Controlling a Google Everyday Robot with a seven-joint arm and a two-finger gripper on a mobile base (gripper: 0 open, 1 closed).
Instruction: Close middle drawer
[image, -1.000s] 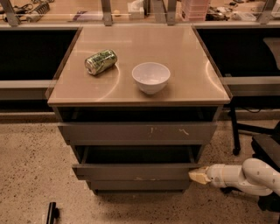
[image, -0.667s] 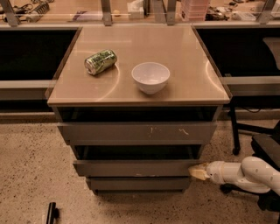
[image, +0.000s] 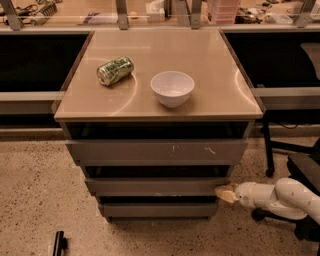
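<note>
The middle drawer (image: 156, 186) is a wide plain grey front below the scratched top drawer front (image: 157, 150). It stands out only slightly, with a dark gap above it. My gripper (image: 225, 193) reaches in from the right on a white arm, its tip against the right end of the middle drawer front. A narrower grey bottom front (image: 159, 209) lies below.
A green can (image: 115, 70) lies on its side and a white bowl (image: 172, 88) stands on the cabinet top (image: 210, 60). A dark chair base (image: 292, 165) stands at the right. A small black object (image: 59, 243) lies on the speckled floor at the lower left.
The middle drawer has slid inward and sticks out less than before. My gripper has followed it toward the cabinet.
</note>
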